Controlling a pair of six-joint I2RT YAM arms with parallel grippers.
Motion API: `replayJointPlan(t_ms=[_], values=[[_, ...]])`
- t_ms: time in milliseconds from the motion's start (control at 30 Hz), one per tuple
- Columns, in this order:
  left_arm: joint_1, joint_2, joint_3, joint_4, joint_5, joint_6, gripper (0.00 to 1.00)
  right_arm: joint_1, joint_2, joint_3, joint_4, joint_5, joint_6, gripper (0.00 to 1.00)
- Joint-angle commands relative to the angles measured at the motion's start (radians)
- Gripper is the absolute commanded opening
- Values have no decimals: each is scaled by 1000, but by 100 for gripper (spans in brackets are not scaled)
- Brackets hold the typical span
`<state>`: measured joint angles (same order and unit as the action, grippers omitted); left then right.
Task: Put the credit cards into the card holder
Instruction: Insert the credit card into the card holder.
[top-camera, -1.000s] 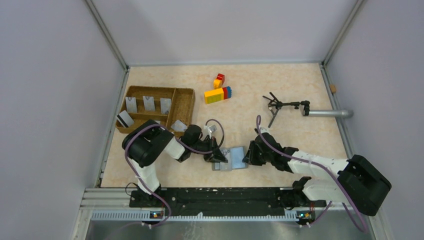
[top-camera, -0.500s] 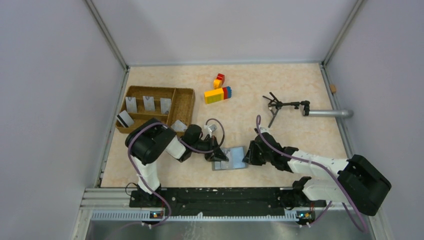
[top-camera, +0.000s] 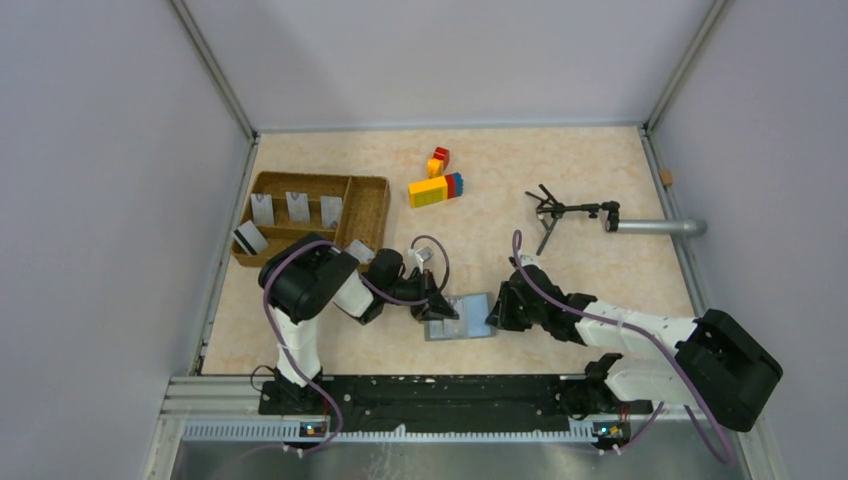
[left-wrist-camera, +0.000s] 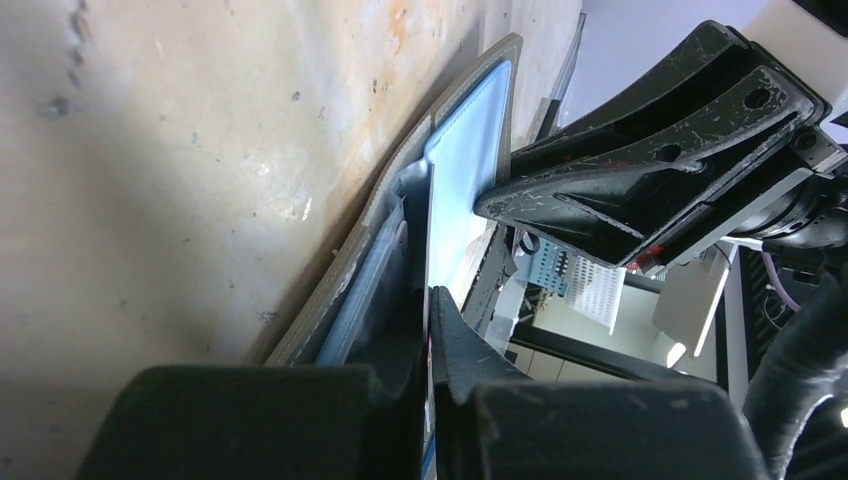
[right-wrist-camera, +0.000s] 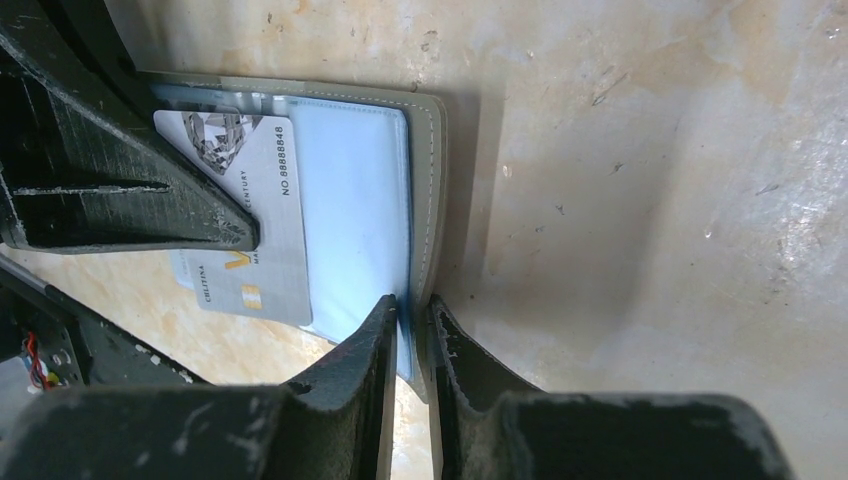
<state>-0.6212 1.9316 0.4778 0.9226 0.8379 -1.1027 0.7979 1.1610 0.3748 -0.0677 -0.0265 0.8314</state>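
Right wrist view: the right gripper pinches the right edge of the open card holder at the table's near centre, its narrow fingers apparently steadying it against sliding. From the left, the left gripper, clamped on a credit card, lays it over the blue pocket. More cards stand in the wicker tray, far left.

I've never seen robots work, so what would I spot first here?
Two black grippers meet at the open card holder in the near middle: the left gripper pinches a silver credit card over it, and the right gripper clamps its edge. Bright toy blocks sit further back.
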Motion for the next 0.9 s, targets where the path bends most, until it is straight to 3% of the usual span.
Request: replayJointPlan(t_ms=[0, 867], values=[[5, 34, 1, 50, -49, 11, 0, 12, 7, 25, -18, 22, -5, 14], [-46, 89, -70, 191, -86, -62, 0, 11, -6, 22, -21, 45, 4, 13]])
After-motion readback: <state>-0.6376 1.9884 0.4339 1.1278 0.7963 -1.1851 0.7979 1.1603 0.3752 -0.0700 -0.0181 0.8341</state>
